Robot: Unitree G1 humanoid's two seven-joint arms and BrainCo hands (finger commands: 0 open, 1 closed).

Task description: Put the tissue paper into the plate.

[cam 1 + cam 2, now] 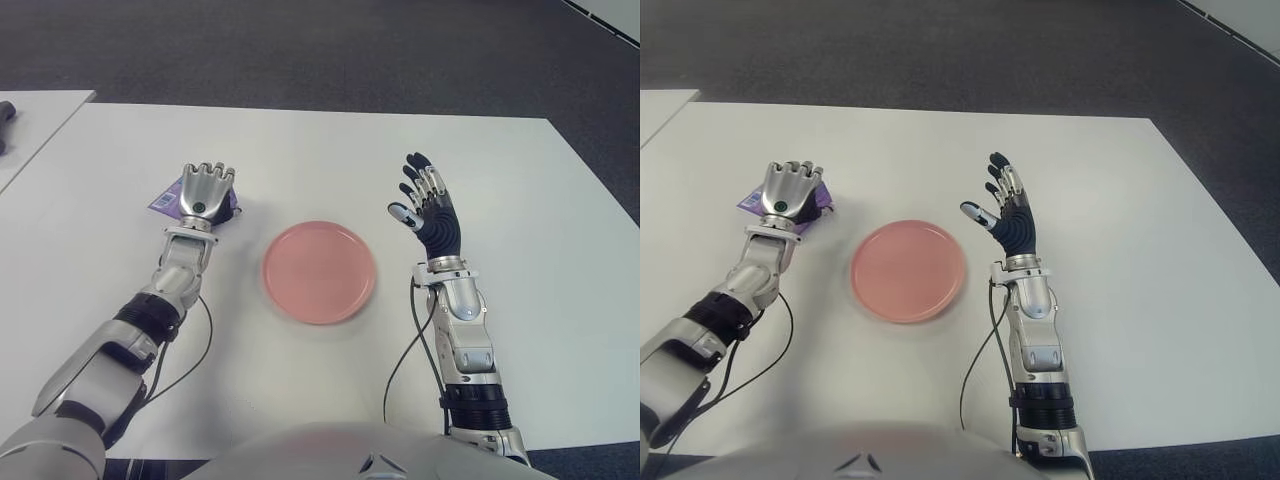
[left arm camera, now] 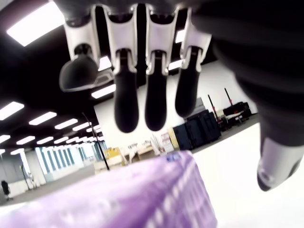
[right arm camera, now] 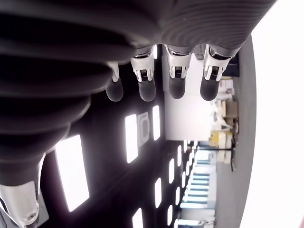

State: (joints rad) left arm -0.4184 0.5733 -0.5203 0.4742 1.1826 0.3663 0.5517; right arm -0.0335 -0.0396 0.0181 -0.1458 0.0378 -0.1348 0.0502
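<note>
Directly under left hand [image 1: 203, 193]: purple tissue paper [image 1: 166, 197].

One plate [image 1: 319, 271], one tissue pack [image 1: 168, 197], two hands.

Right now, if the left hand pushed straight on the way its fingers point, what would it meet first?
The purple tissue pack, directly under and ahead of the left hand. The fingers hang open just above it, seemingly not yet touching. Beyond it lies only bare table.
</note>
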